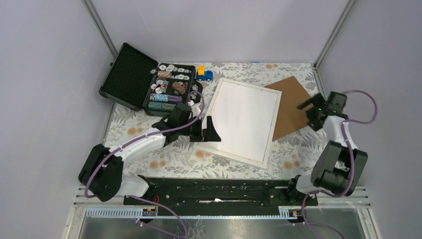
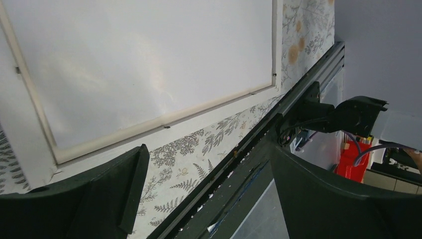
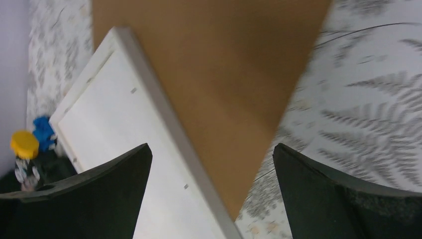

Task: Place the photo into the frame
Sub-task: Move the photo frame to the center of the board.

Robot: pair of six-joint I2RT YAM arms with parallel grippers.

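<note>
The white frame (image 1: 231, 155) lies flat in the middle of the table, turned a little clockwise. A plain white sheet (image 1: 244, 119) fills its opening; the photo's printed face is out of view. My left gripper (image 1: 206, 133) hovers at the frame's near left corner, open and empty. In the left wrist view the frame's lip (image 2: 199, 110) runs just beyond the gripper (image 2: 208, 152). My right gripper (image 1: 308, 114) is open and empty over the right corner of the brown board. In the right wrist view the frame's edge (image 3: 149, 94) crosses in front of that gripper (image 3: 212, 149).
A brown backing board (image 1: 291, 104) (image 3: 219, 74) lies right of the frame, its left side under the frame's edge. An open black case of chips (image 1: 149, 84) stands at the back left, with a blue and yellow toy truck (image 1: 204, 74) (image 3: 42, 132) beside it. A black rail (image 1: 219, 191) borders the near edge.
</note>
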